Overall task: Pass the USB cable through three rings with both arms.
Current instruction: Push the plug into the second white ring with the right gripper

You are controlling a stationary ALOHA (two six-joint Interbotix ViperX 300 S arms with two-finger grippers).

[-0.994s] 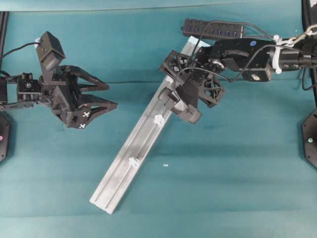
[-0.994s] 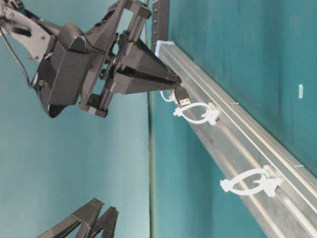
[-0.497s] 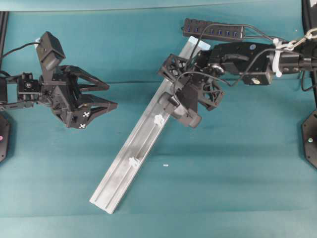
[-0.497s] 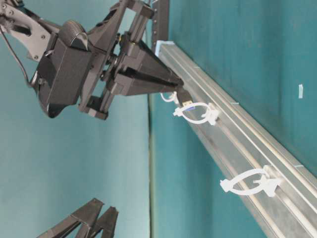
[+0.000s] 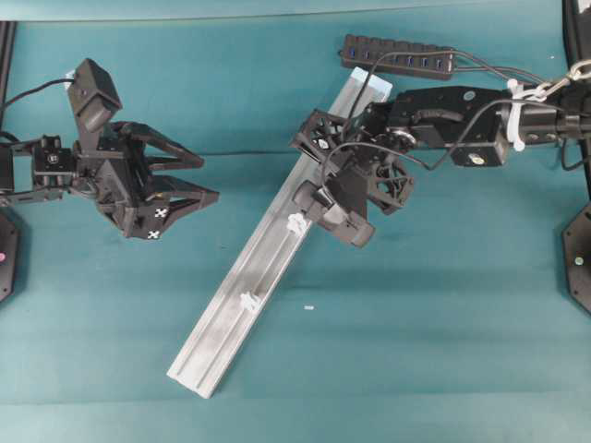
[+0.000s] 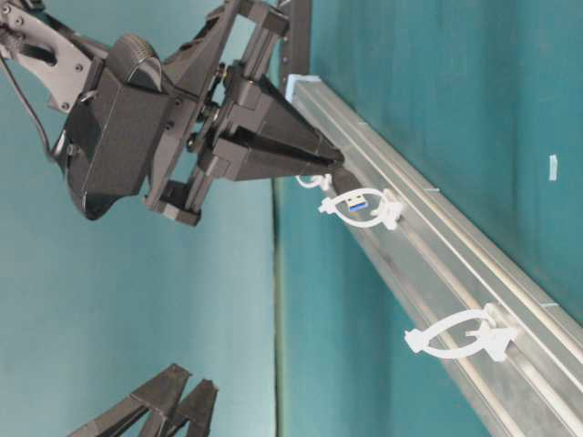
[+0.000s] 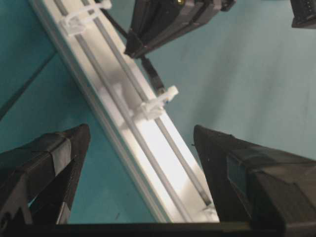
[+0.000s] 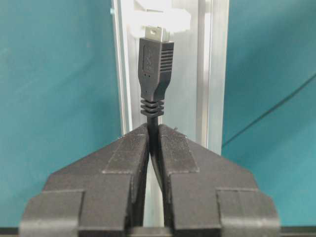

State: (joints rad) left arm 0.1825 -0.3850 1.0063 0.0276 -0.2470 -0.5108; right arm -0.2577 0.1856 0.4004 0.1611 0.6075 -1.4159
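Note:
My right gripper [image 8: 154,131] is shut on the black USB cable just behind its plug [image 8: 155,74]. It hovers over the silver rail [image 5: 226,337]. The plug's tip [image 6: 362,202] sits inside the middle ring [image 6: 383,211], which also shows from above [image 5: 297,222]. Another ring [image 6: 460,333] stands further down the rail, empty. A third ring [image 7: 79,19] lies behind the right gripper, and the cord trails back past it. My left gripper [image 5: 210,178] hangs open left of the rail, holding nothing. Its fingers [image 7: 54,158] frame the rail.
The black USB hub [image 5: 397,53] lies at the rail's far end, with its cord looping over the right arm. A small white speck [image 5: 308,307] lies on the teal cloth right of the rail. Black arm bases stand at both side edges.
My right gripper has slid down along the rail, bringing the plug from just short of the middle ring into its loop. The left arm has stayed still.

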